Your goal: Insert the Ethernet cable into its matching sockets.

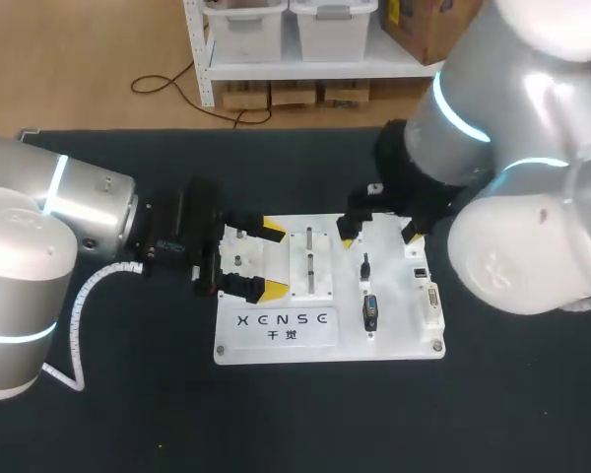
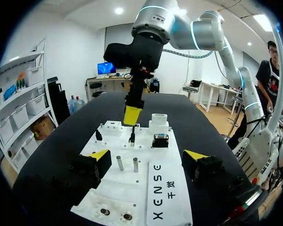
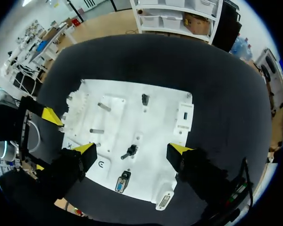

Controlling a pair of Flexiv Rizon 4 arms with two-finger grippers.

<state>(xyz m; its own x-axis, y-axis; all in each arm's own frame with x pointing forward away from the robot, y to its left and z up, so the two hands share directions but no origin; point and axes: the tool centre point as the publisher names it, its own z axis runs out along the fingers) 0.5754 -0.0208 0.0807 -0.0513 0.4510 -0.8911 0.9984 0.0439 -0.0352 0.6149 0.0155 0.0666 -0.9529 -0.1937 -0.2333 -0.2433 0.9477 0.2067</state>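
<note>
A white connector board (image 1: 276,345) lies mid-table. A short black plug (image 1: 365,264) stands upright on it, with a black-and-blue connector (image 1: 371,311) just in front. My right gripper (image 1: 378,235) hangs open above the board's far side. In the right wrist view the black plug (image 3: 129,151) shows below, between the spread tips of that gripper (image 3: 132,151). My left gripper (image 1: 270,258) is open over the board's left part. In its own view this gripper (image 2: 148,162) straddles two metal pegs (image 2: 127,164) without touching them. I cannot pick out an Ethernet cable with certainty.
A white socket block (image 3: 184,116) and a D-sub socket (image 3: 164,201) sit along the board's right edge. Another small black plug (image 3: 145,99) stands near its far edge. Dark tabletop (image 1: 305,424) surrounds the board.
</note>
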